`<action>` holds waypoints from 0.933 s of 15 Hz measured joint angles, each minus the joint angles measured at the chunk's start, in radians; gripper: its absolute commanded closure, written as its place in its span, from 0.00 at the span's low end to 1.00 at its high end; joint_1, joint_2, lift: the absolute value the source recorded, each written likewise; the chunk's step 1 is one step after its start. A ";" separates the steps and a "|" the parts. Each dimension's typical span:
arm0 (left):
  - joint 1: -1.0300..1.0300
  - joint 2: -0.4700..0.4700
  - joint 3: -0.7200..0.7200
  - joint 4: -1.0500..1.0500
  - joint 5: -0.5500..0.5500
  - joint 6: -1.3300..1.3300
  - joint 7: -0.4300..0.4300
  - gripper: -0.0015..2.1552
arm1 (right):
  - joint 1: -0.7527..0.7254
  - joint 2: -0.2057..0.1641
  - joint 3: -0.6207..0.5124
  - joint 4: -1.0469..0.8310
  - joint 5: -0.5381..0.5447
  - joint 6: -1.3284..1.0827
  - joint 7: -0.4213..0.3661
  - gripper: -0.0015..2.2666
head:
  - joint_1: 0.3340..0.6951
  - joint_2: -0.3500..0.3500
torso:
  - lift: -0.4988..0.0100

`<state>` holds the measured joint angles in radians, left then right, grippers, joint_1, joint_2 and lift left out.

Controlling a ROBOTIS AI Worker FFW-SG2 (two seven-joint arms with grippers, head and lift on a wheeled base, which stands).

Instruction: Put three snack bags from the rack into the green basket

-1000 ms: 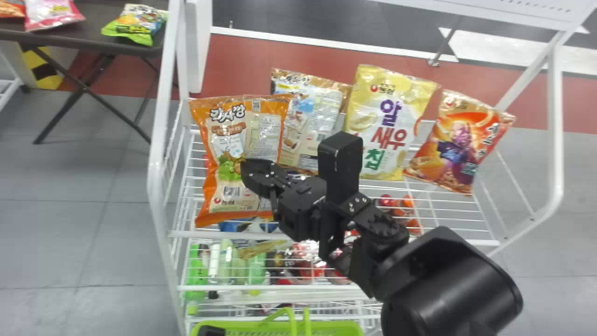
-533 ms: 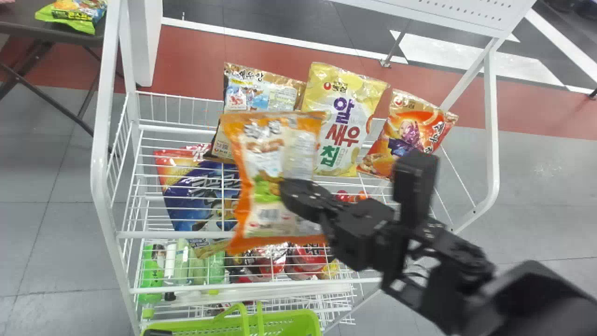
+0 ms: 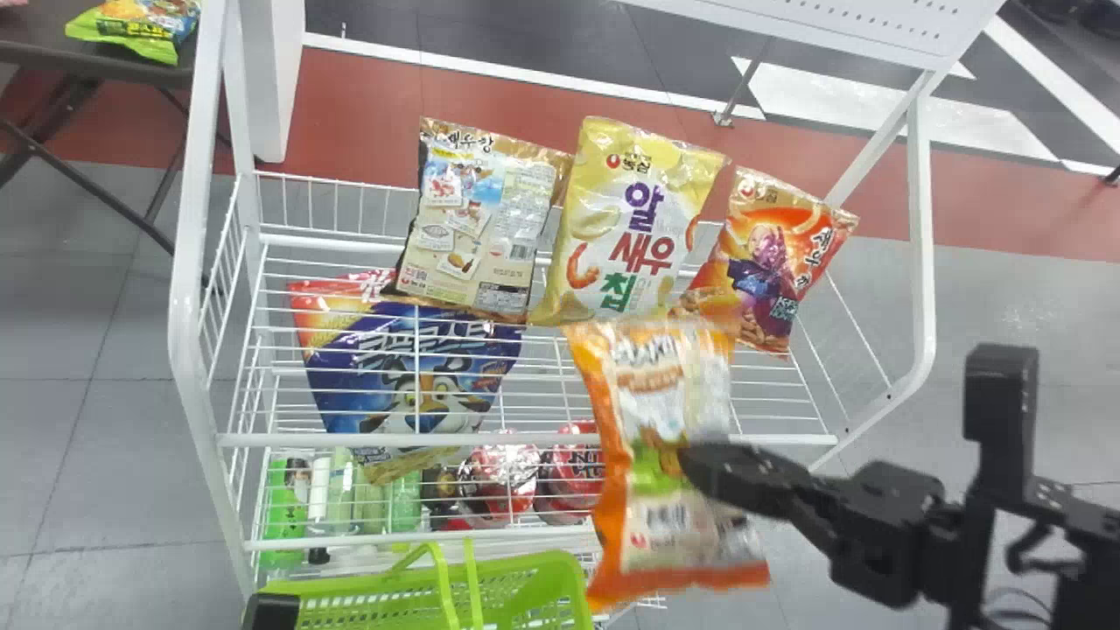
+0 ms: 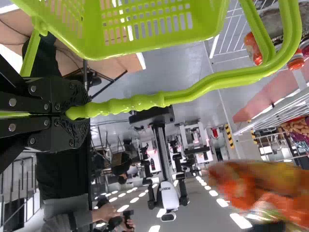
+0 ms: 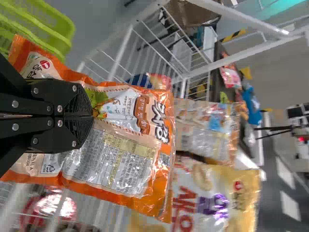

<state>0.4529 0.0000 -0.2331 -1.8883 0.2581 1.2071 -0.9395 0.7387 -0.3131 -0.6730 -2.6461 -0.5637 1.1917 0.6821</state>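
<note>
Head view: right gripper point(image 3: 687, 462), closed on one orange snack bag point(image 3: 647, 516), creased glossy film. Left of the hand: one green basket point(image 3: 564, 569), slotted plastic; left gripper point(image 3: 271, 611) at its far-left side. Beyond the hand, on the white wire rack point(image 3: 525, 439): three pillow-shaped bags, one beige point(image 3: 472, 219), one yellow point(image 3: 630, 201), one red-orange point(image 3: 770, 262). Beyond and left: one blue bag point(image 3: 411, 376).

Left wrist view: left gripper point(image 4: 79, 113) clamped on the basket's handle point(image 4: 140, 103), smooth, with rounded bumps.

Right wrist view: black fingers point(image 5: 79, 104), ridged, pinching the orange bag; yellow and beige bags past the fingertips.
</note>
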 measured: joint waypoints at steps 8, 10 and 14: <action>0.024 0.000 0.002 -0.128 0.019 0.123 -0.019 0.69 | 0.078 -0.022 0.110 0.138 0.028 0.148 0.068 0.99 | 1.00 0.00 | 0.98; 0.030 0.000 0.000 -0.135 0.019 0.125 -0.019 0.69 | 0.084 -0.037 0.204 0.181 0.077 0.109 0.061 0.99 | 1.00 0.00 | 0.98; 0.032 0.000 -0.020 -0.136 0.014 0.124 -0.014 0.69 | 0.068 -0.059 0.397 0.269 0.142 0.011 -0.006 0.99 | 1.00 0.00 | 0.98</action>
<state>0.4847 0.0000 -0.2527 -2.0247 0.2718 1.3309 -0.9539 0.8065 -0.3723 -0.2762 -2.3775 -0.4220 1.2022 0.6761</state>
